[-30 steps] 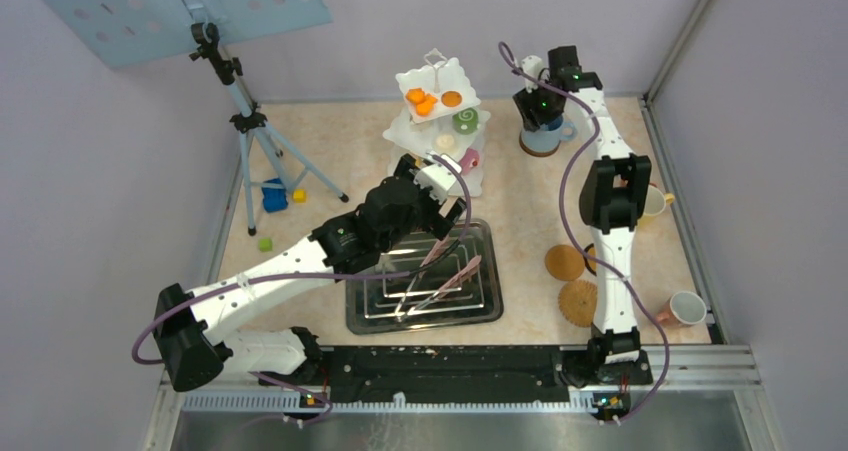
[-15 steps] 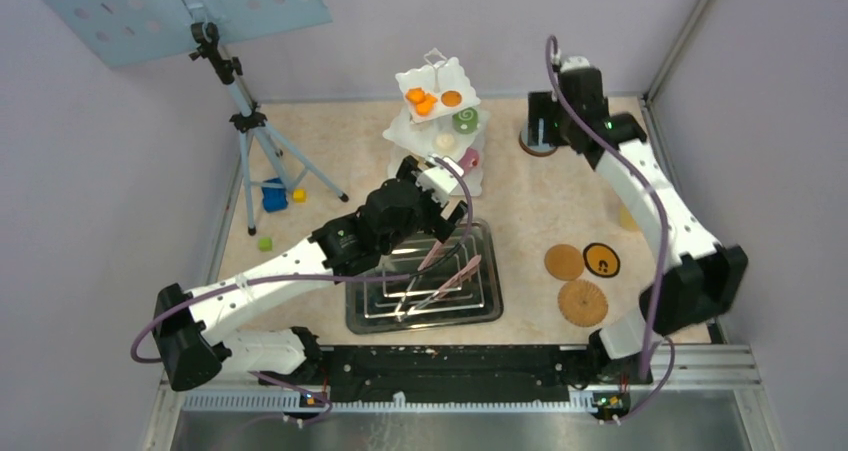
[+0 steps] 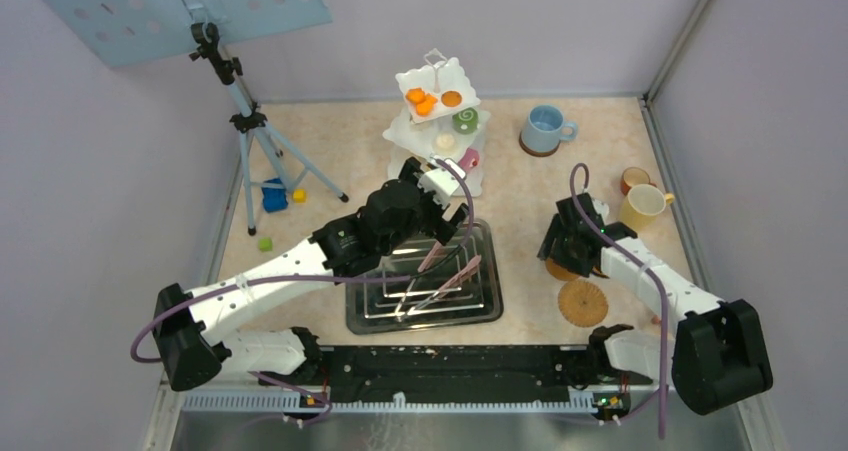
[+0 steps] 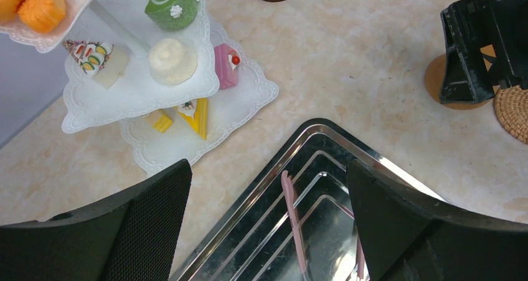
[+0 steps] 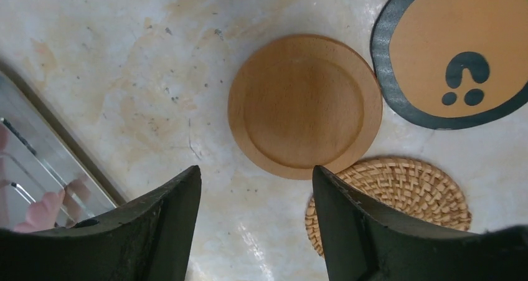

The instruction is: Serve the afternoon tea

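— Right wrist view: right gripper (image 5: 255,172) spread wide, over the wooden coaster (image 5: 305,106) right of the tray (image 3: 430,324).
— And the left gripper (image 4: 268,166)?
— Wide too, above the tray's far corner; cake stand (image 4: 249,100) just beyond it.

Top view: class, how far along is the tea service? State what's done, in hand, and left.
Done: pastries sit on the stand; blue mug sits on the far coaster. In hand: open right gripper hovers over the wooden coaster, holding nothing. Left: yellow mug and brown mug have no coaster; the woven coaster is empty.
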Robot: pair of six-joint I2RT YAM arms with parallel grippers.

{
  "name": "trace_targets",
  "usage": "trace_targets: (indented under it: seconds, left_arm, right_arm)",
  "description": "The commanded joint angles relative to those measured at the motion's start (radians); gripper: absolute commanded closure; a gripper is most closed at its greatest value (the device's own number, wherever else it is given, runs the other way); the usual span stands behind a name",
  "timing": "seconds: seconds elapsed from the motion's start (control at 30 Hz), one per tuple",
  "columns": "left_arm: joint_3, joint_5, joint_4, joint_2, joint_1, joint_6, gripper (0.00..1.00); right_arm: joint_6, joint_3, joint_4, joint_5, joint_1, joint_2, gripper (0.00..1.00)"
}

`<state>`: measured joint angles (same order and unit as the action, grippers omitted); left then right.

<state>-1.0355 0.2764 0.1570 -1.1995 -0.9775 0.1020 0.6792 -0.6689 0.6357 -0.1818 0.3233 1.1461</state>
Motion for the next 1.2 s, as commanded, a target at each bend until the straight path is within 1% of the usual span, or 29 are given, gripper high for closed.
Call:
trace_targets:
  seconds: [0.0, 0.1, 0.33, 0.4, 0.5, 0.57, 0.67, 0.73, 0.9, 1.03, 1.17]
  left_arm:
    - [-0.005, -0.013, -0.047, 0.028, -0.005, -0.017, 0.01]
    - [-0.005, -0.013, -0.046, 0.031, -0.006, -0.017, 0.01]
    - [-0.002, -0.005, -0.047, 0.037, -0.006, -0.013, 0.01]
    - [0.0, -0.003, -0.047, 0.038, -0.006, -0.011, 0.01]
    - [0.0, 0.004, -0.047, 0.044, -0.006, -0.007, 0.01]
    - [0.001, 0.005, -0.047, 0.047, -0.006, -0.005, 0.01]
    - [0.002, 0.006, -0.048, 0.051, -0.006, -0.004, 0.01]
    - [0.003, 0.006, -0.049, 0.051, -0.005, -0.002, 0.01]
    - [0.003, 0.01, -0.049, 0.059, -0.006, 0.0, 0.01]
    - [0.005, 0.011, -0.053, 0.063, -0.006, 0.003, 0.01]
    - [0.006, 0.008, -0.053, 0.062, -0.006, 0.003, 0.01]
  right_arm:
    - [0.12, 0.068, -0.186, -0.027, 0.0, -0.034, 0.35]
    - [0.105, 0.105, -0.293, -0.041, -0.001, -0.002, 0.36]
    - [0.083, 0.115, -0.51, -0.113, -0.003, 0.137, 0.42]
    - [0.074, 0.093, -0.564, -0.141, -0.005, 0.191, 0.43]
    - [0.033, 0.043, -0.674, -0.146, -0.007, 0.283, 0.43]
    - [0.005, -0.003, -0.719, -0.15, -0.009, 0.345, 0.43]
    - [-0.028, -0.086, -0.758, -0.148, -0.017, 0.448, 0.43]
    - [-0.045, -0.147, -0.769, -0.173, -0.022, 0.508, 0.43]
    - [-0.038, -0.295, -0.734, -0.149, -0.082, 0.646, 0.43]
    - [-0.048, -0.373, -0.736, -0.113, -0.106, 0.709, 0.44]
    - [-0.058, -0.44, -0.707, -0.144, -0.121, 0.749, 0.43]
